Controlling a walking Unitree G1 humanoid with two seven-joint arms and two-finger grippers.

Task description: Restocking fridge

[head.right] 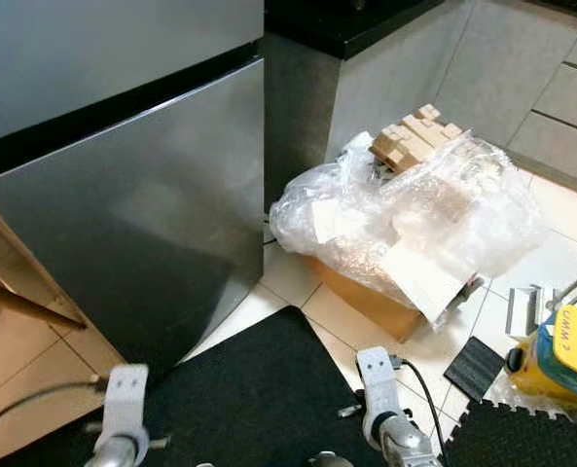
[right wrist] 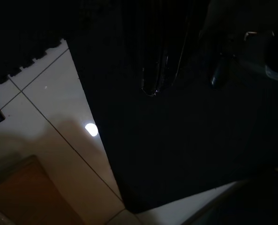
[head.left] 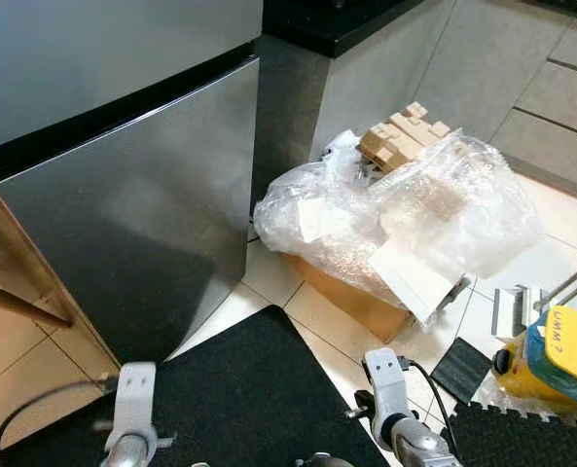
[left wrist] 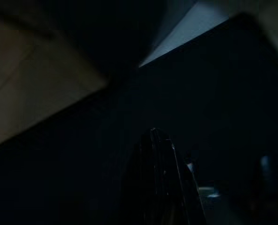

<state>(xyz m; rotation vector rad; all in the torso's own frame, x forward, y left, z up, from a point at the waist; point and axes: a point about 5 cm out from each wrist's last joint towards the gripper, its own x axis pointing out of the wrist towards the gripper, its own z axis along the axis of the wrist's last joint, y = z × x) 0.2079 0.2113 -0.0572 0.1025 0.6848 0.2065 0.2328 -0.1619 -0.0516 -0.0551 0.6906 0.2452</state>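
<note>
I am looking down at the tall grey brushed-steel fridge (head.left: pixel 123 195), which is filling the ten o'clock part of my head view, both doors closed. Both arms are hanging over the black floor mat (head.left: pixel 259 389), the left one moving; the left claw (left wrist: pixel 160 180) is showing its fingers pressed together, the right claw (right wrist: pixel 160 70) likewise narrow, neither holding anything. At two o'clock a brown cardboard box (head.left: pixel 351 297) under crumpled clear plastic wrap (head.left: pixel 414 214) is sitting on the tiles. I am judging the door heavy, stiff and slick; I would hook its vertical edge.
</note>
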